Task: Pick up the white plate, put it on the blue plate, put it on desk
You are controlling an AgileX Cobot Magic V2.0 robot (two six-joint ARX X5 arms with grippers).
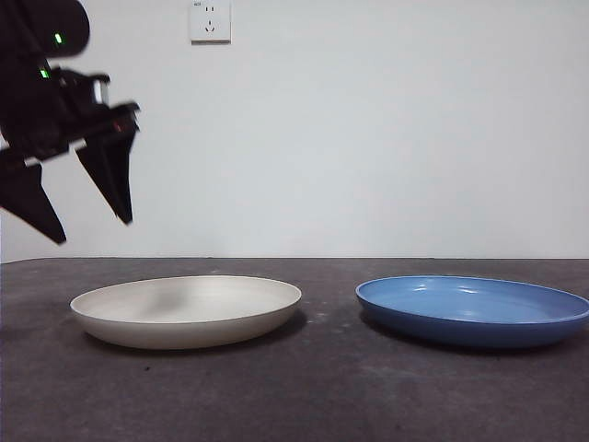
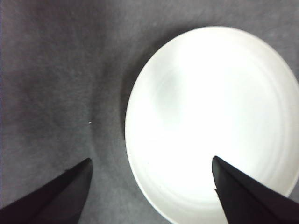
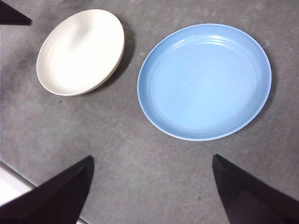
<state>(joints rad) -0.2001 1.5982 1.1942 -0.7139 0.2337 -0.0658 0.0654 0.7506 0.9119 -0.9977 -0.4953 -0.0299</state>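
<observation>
While its two black jaws stand spread wide and empty, the left end effector [image 1: 87,221] hangs above the outer edge of the round, matte cream-white plate [image 1: 186,310]. That plate rests on the dark grey mottled worktop [image 1: 313,387], apart from the glossy round blue plate [image 1: 473,310]. Well above both, the right end effector [image 3: 152,186] is likewise spread, holding nothing.

White plate [image 1: 186,310] matte; blue plate [image 1: 473,309] glossy; desk [image 1: 331,387] mottled, matte.
</observation>
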